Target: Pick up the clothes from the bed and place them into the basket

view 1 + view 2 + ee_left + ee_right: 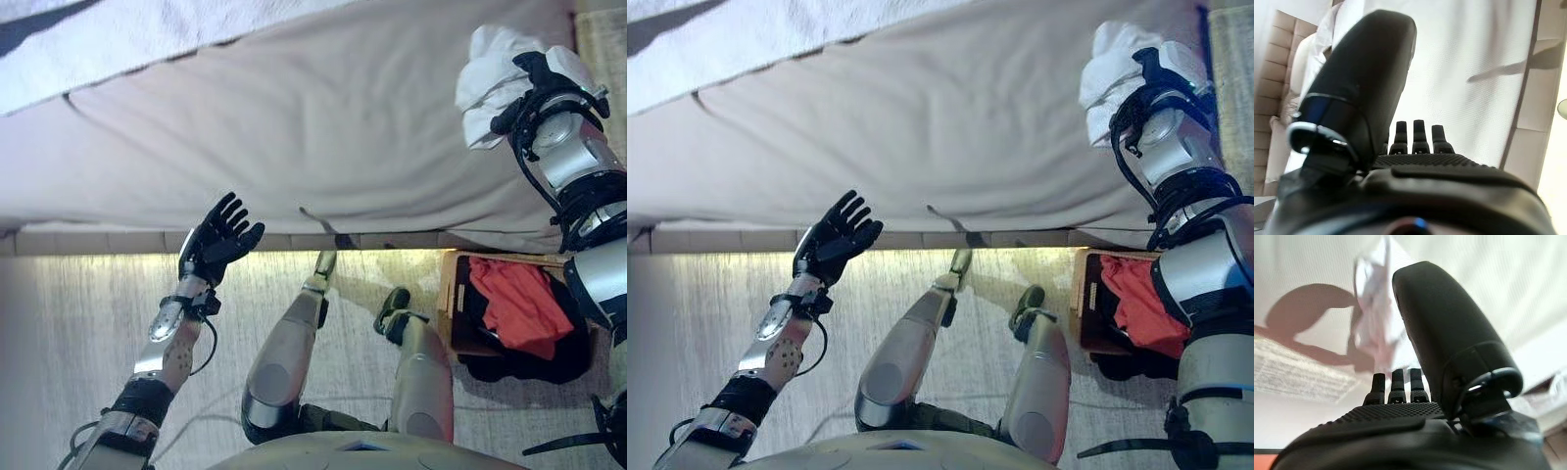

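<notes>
My right hand is raised over the right end of the bed and is open at a bunched white garment. In the right wrist view the garment lies past the fingers on the sheet, beside a shadow. The basket, a brown box with a dark lining, stands on the floor by the bed's front edge, below my right arm. It holds a red garment on dark cloth. My left hand is open and empty at the bed's front edge.
A white blanket lies along the far left of the bed. The bed's padded side runs across the view. A light patterned rug covers the floor in front of the bed.
</notes>
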`<state>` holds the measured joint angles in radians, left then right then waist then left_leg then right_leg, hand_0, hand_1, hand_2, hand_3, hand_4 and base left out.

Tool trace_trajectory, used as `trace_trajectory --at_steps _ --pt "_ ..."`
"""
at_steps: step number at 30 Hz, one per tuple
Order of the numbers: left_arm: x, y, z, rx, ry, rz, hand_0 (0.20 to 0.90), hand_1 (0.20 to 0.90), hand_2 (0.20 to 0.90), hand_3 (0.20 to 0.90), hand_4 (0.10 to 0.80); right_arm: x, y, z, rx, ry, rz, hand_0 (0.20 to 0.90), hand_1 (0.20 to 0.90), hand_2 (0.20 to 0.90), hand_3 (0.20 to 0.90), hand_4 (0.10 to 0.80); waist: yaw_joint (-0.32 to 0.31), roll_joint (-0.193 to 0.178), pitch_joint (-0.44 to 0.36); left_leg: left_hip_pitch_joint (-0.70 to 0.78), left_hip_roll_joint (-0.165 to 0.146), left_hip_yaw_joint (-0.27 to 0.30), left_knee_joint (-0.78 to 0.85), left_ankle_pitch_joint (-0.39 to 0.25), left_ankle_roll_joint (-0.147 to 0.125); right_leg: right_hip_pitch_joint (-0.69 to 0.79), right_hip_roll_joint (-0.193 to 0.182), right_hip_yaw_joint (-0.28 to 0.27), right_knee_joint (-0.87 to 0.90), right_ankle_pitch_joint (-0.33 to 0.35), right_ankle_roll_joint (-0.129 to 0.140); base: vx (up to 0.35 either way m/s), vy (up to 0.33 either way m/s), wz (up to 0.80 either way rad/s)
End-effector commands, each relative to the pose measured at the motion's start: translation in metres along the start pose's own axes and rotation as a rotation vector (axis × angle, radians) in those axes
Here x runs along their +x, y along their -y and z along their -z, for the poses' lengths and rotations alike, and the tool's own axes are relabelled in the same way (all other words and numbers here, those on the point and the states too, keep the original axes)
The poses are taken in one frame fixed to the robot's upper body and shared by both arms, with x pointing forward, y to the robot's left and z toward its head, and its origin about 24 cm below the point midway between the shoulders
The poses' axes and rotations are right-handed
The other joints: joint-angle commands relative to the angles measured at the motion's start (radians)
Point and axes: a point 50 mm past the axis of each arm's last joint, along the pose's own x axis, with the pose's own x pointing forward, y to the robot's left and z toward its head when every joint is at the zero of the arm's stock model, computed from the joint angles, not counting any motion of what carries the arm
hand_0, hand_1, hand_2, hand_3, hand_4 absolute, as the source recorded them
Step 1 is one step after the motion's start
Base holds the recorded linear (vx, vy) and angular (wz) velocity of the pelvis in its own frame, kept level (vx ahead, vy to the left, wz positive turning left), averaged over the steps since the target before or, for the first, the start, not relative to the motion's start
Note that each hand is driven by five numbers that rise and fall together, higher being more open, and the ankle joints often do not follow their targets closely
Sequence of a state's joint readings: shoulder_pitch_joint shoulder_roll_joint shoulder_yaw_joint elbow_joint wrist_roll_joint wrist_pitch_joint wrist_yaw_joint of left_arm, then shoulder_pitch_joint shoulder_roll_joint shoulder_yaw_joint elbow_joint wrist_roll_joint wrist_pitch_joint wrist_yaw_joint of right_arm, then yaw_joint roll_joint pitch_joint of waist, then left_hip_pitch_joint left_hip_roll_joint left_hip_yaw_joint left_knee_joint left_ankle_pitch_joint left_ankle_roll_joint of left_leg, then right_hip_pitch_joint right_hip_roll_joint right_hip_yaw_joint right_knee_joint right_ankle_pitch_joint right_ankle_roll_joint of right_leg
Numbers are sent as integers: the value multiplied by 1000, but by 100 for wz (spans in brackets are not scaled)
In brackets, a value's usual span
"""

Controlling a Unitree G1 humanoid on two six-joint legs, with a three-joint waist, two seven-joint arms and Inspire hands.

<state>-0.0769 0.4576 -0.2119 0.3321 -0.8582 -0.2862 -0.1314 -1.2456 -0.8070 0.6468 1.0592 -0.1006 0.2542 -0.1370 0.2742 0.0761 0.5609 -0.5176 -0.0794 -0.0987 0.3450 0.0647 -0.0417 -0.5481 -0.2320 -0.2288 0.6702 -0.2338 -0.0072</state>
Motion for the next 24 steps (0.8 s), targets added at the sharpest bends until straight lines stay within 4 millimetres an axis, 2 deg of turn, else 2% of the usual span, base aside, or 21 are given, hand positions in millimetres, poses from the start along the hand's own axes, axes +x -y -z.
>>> trace_trajectory --at_steps 1,7,11,12,13,14,19,24 --pt "-5 12 -25 -16 123 64 900 900 900 900 800 2 73 -14 -82 43 244 900 900 900 900 800 -15 43 -41 -116 -8 17 213 -198 48 -47 58 -9 9 2 -33 -6 -57 15" --pt "-10 12 -30 -40 138 58 900 900 900 900 800 3 88 -9 -84 -13 257 900 900 900 900 800 -3 69 -41 -258 -22 11 324 -231 74 -197 52 7 94 -4 -35 -23 -47 11" --pt "-15 11 -36 -44 157 51 900 900 900 900 800 3 97 4 -138 -85 257 900 900 900 900 800 3 79 -41 -310 -20 14 363 -241 85 -254 49 7 132 -5 -35 -39 -29 9" --pt "-15 11 -37 -48 159 48 900 900 900 900 800 2 98 6 -149 -91 260 771 771 771 749 649 4 79 -41 -316 -20 15 369 -243 86 -260 48 7 138 -6 -34 -41 -30 7" --pt "-15 9 -39 -53 162 41 900 900 900 900 800 2 102 8 -154 -103 269 516 516 516 453 353 6 82 -41 -327 -20 16 383 -248 88 -270 44 4 151 -9 -34 -36 -24 3" --pt "-15 7 -41 -56 165 36 900 900 900 900 800 2 105 8 -150 -103 274 300 300 300 200 100 7 82 -41 -329 -18 20 386 -250 91 -274 45 2 156 -10 -35 -42 -25 1" --pt "-20 1 -41 -62 155 38 900 900 900 900 800 0 123 12 -97 -89 340 300 300 300 200 100 8 78 -41 -332 -15 21 405 -254 85 -274 45 -2 164 -5 -33 -30 -12 2" --pt "-24 -5 -41 -68 154 28 900 900 900 900 800 -1 121 18 -45 -71 344 300 300 300 200 100 0 53 -41 -244 2 25 359 -257 79 -181 55 -11 114 0 -30 -1 9 -2"
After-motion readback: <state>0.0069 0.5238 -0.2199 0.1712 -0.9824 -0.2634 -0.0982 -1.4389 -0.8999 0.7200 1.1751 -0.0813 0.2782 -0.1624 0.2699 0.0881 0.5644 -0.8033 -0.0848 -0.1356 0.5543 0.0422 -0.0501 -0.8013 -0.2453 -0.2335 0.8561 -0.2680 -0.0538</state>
